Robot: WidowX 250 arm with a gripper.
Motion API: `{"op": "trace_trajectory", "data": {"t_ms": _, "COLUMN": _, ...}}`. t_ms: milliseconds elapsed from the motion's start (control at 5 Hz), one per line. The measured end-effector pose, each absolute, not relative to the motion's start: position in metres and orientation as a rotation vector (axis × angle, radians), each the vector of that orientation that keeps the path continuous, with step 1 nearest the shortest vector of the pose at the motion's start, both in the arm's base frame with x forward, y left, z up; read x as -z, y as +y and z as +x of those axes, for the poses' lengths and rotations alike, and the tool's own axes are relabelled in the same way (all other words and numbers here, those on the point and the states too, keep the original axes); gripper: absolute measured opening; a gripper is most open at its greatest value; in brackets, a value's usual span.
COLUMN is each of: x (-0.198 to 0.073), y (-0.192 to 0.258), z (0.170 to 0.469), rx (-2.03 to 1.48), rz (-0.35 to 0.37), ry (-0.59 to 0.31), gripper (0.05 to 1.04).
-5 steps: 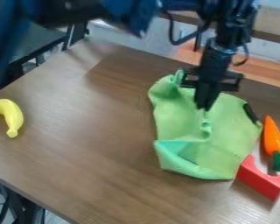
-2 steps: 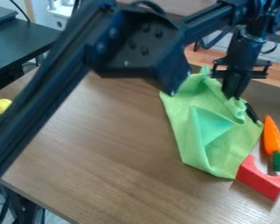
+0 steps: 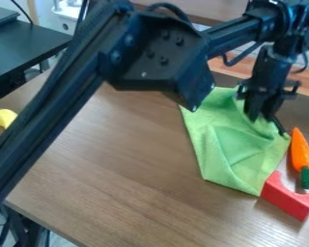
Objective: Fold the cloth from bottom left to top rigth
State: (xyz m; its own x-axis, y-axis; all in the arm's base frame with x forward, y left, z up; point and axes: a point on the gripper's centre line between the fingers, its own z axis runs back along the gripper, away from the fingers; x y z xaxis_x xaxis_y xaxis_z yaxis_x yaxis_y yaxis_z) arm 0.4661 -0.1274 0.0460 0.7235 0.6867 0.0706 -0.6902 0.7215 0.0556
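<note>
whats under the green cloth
The brown table shows around the cloth, and a black object at its right edge. Whatever lies beneath is covered and can't be seen.

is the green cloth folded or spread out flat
Folded, though loosely: the cloth has a diagonal left edge, and creases and raised folds run across its middle.

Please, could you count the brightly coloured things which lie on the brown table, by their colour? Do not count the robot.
Green: 1 (cloth)
Yellow: 1 (toy, partly hidden behind the arm)
Orange: 1 (carrot, with a green top)
Red: 1 (block)
Total: 4
</note>
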Motion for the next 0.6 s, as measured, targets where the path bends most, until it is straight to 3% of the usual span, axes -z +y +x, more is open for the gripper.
{"op": "trace_trajectory", "data": {"t_ms": 200, "x": -0.066, "y": -0.131, "z": 0.464, "rx": -0.764, "rz": 0.002, "ry": -0.095, "gripper": 0.786}}
{"op": "trace_trajectory", "data": {"t_ms": 400, "x": -0.093, "y": -0.123, "z": 0.461, "rx": -0.783, "rz": -0.093, "ry": -0.143, "gripper": 1.001}}
{"op": "trace_trajectory", "data": {"t_ms": 600, "x": -0.129, "y": -0.104, "z": 0.449, "rx": -0.792, "rz": -0.222, "ry": -0.239, "gripper": 1.000}}
